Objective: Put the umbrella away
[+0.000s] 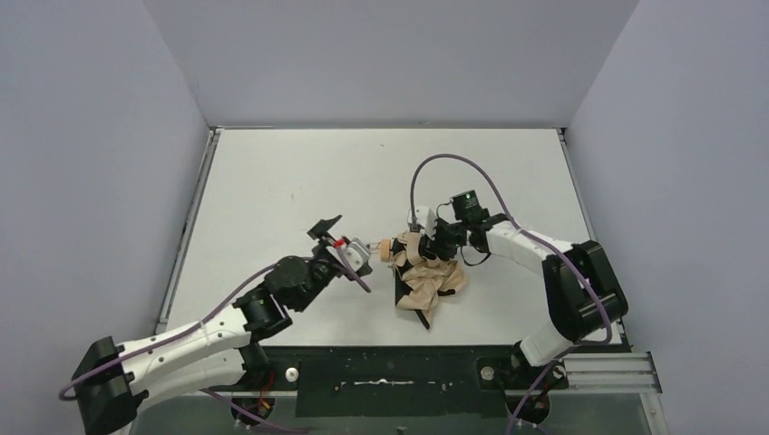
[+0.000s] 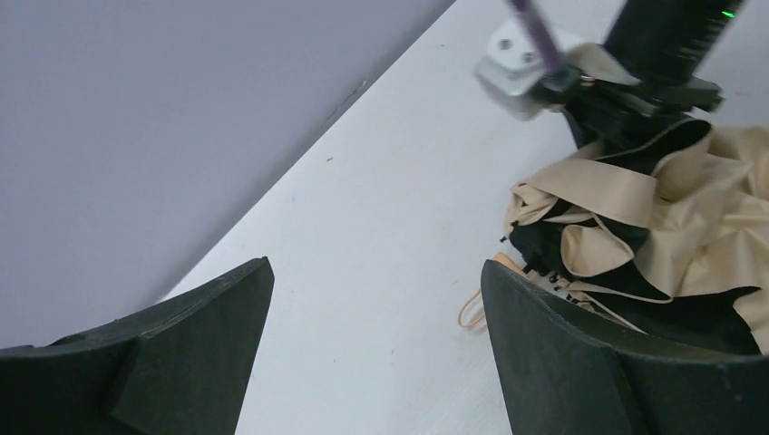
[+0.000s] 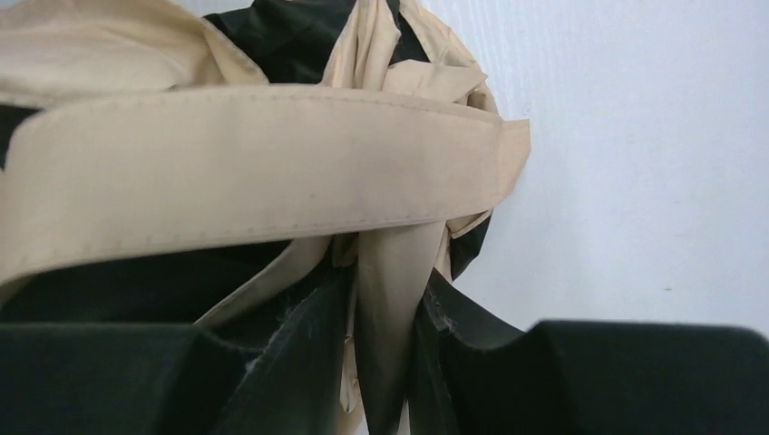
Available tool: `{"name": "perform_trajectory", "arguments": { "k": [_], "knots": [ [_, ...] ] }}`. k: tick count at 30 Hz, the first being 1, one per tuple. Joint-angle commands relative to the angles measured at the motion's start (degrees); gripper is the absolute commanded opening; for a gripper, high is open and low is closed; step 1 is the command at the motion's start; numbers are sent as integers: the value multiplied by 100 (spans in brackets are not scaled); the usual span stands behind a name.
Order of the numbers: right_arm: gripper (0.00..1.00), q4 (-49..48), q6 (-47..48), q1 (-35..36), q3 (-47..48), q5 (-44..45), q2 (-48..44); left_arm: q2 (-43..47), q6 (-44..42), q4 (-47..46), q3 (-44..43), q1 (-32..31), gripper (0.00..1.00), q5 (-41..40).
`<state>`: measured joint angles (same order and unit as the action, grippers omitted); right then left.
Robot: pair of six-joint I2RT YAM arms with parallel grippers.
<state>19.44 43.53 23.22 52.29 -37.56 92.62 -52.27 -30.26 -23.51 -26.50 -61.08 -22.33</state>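
Umbrella, a compact folding one of rumpled tan fabric with black inner folds, lies in a loose heap on the flat white table, right of the middle and nearer the arms' side than the far wall. The right tool sits at the far end of the heap, its two black fingers drawn narrow with a fold of the umbrella's tan cloth pinched between them. A broad stitched tan band of the umbrella crosses just ahead of those fingers. The left tool hovers over bare table to the left of the umbrella, fingers spread wide and holding nothing. A thin tan cord loop rests on the table beside the fabric.
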Motion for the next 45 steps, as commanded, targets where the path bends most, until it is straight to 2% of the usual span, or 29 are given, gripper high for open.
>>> {"name": "perform_trajectory", "arguments": {
  "k": [1, 3, 6, 7, 16, 20, 27, 37, 45],
  "knots": [
    [13, -1952, 716, 282, -962, 965, -492, 624, 1536, 1269, -57, 1102, 85, 1455],
    [13, -2456, 837, 352, -1234, 872, -636, 614, 1621, 1515, -165, 1728, 86, 2291],
    [12, -2558, 1181, 552, -1474, 1019, -796, 269, 1708, 1780, -451, 2489, 86, 3772],
    [11, -2573, 1331, 635, -1555, 1108, -858, 108, 1738, 1751, -537, 2635, 86, 4036],
    [10, -3170, 1551, 1269, -2368, 1656, -1728, -1914, 936, 2188, -1598, 3156, 86, 6194],
    [10, -3262, 1500, 1417, -2504, 1735, -1931, -2711, 320, 2781, -2134, 3172, 86, 6579],
    [10, -3293, 1518, 1517, -2560, 1826, -2042, -3831, -143, 3570, -2909, 3178, 88, 7309],
    [9, -3430, 1423, 1599, -2569, 1843, -1963, -4729, -351, 3598, -3181, 2833, 88, 7329],
    [9, -3630, 1205, 1646, -2611, 1883, -1936, -5173, -50, 3093, -3221, 2593, 88, 7135]
  ]
}}
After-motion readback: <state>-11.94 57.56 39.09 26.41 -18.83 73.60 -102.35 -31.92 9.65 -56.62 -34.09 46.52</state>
